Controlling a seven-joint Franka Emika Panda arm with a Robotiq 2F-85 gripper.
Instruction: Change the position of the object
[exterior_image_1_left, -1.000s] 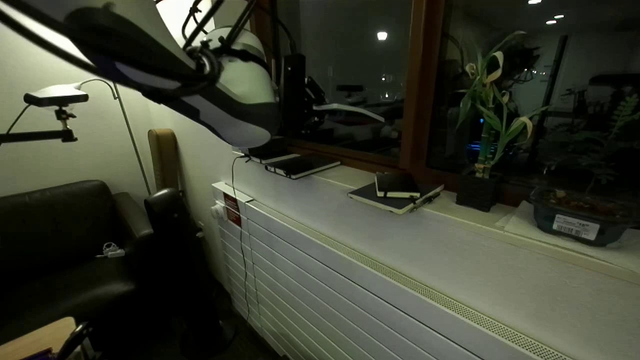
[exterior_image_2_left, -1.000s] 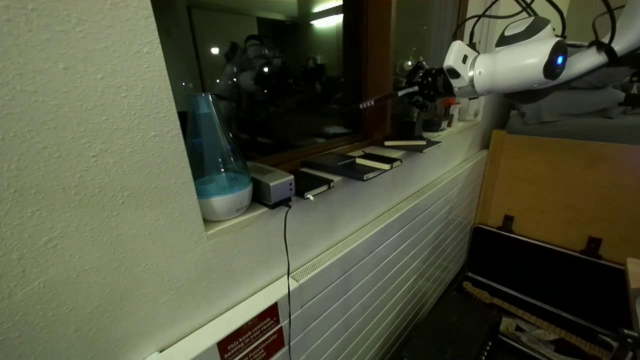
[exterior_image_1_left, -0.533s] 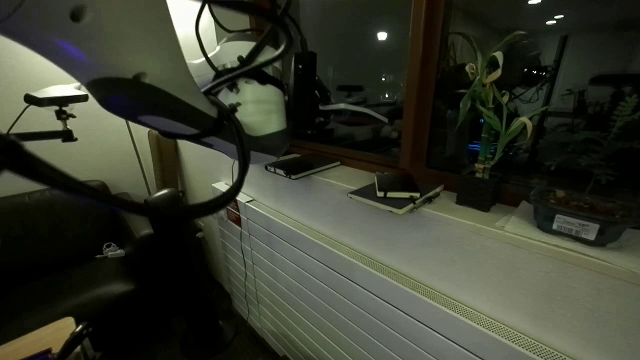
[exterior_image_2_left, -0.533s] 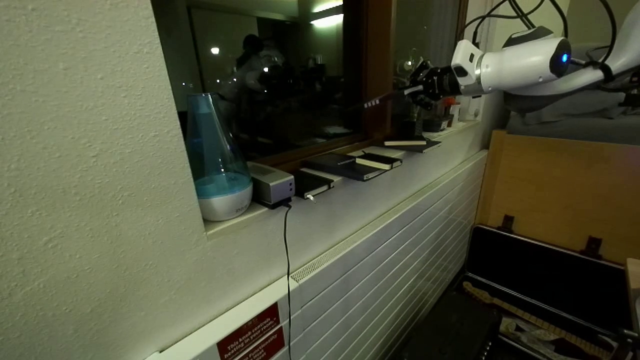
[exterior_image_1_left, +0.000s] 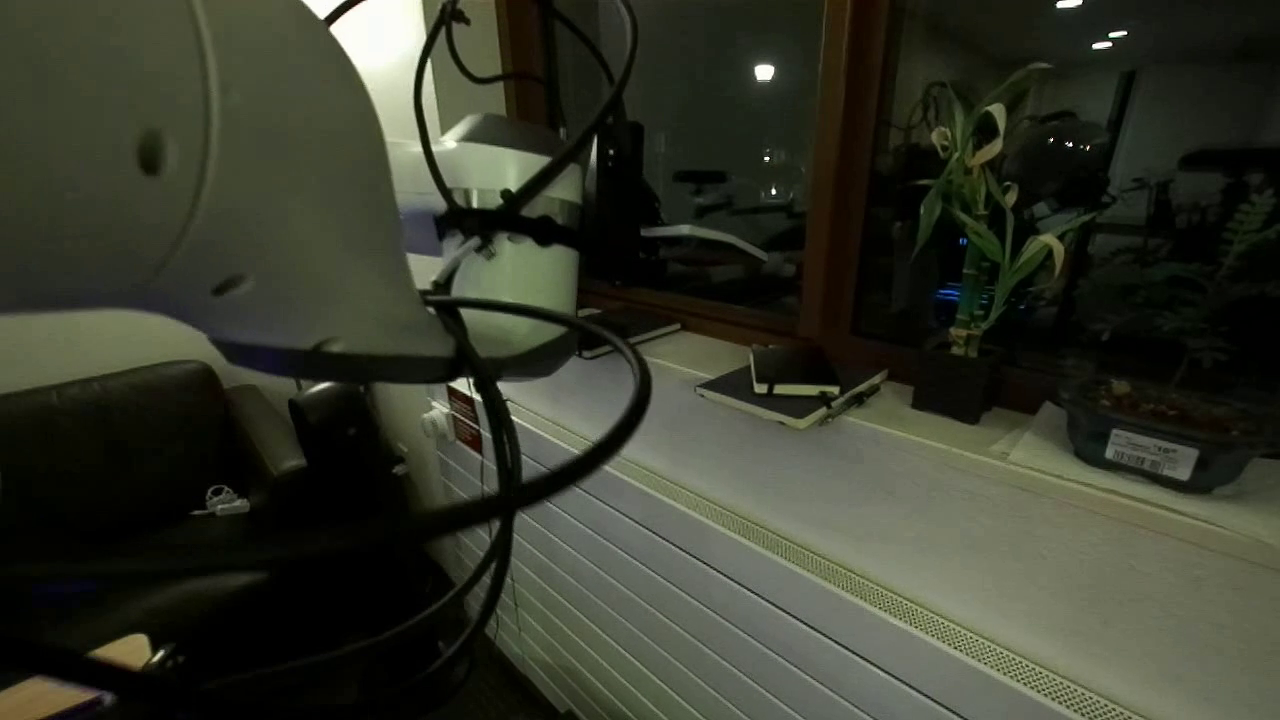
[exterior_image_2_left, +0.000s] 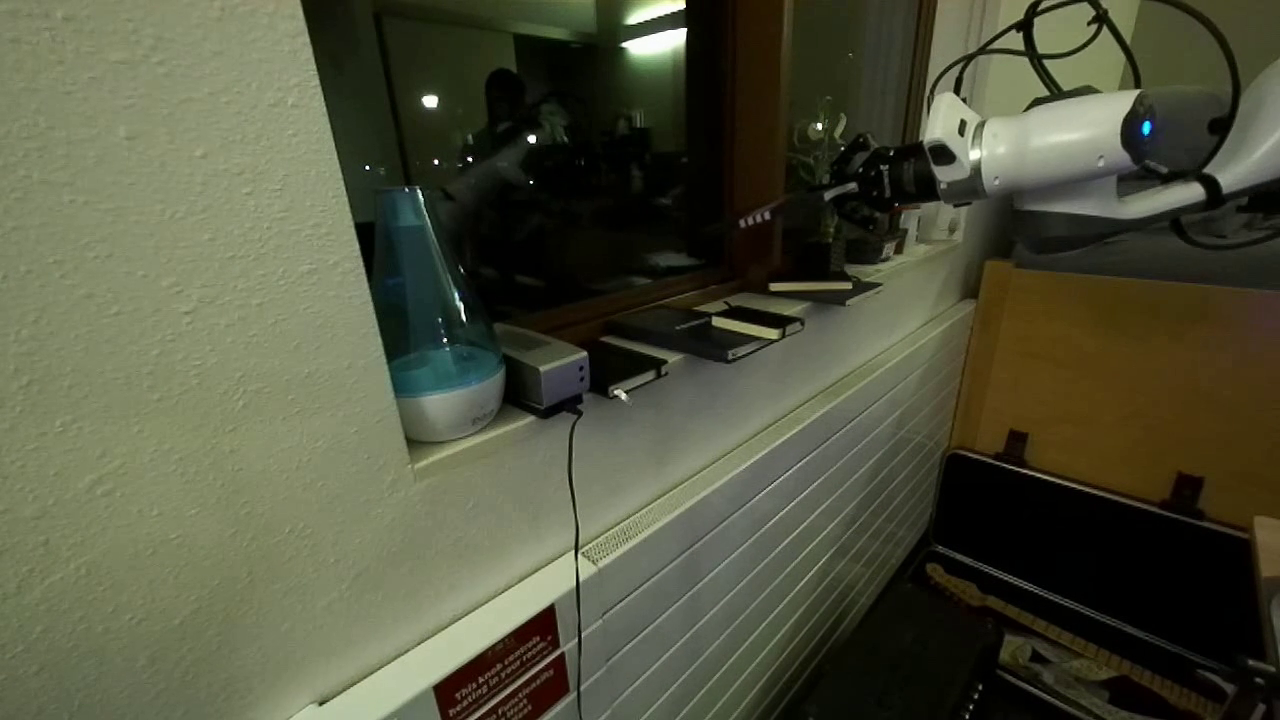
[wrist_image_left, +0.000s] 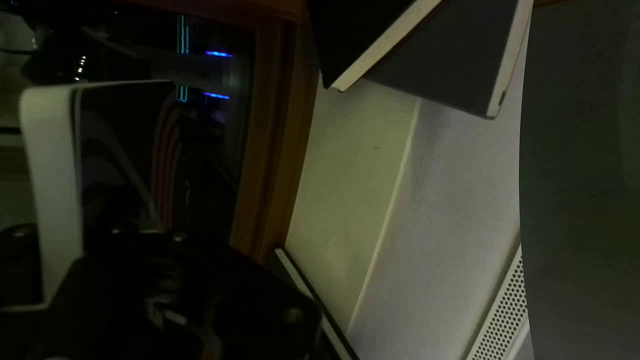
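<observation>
My black gripper (exterior_image_2_left: 846, 188) hangs in the air near the window, above the sill. A long thin thing (exterior_image_2_left: 758, 216) sticks out from between its fingers, pale near the gripper and dark with white bars at the far end. In an exterior view it shows as a pale bar (exterior_image_1_left: 705, 238) curving down. In the wrist view a pale strip (wrist_image_left: 52, 175) rises from the gripper's dark body; the fingertips cannot be made out. On the sill, a small black notebook (exterior_image_1_left: 795, 372) lies on a larger dark one (exterior_image_1_left: 740, 395). They also show in an exterior view (exterior_image_2_left: 825, 287).
The sill (exterior_image_1_left: 900, 520) runs above a white radiator. It also carries more dark notebooks (exterior_image_2_left: 685, 335), a grey box (exterior_image_2_left: 545, 365), a blue humidifier (exterior_image_2_left: 445, 370), a bamboo pot (exterior_image_1_left: 955, 385) and a plant tray (exterior_image_1_left: 1160, 440). Arm cables (exterior_image_1_left: 560, 480) loop low beside the arm.
The gripper and the thin thing have moved together, rightward and slightly down in an exterior view. The forearm has swung lower and covers more of the picture. The notebooks have not moved.
</observation>
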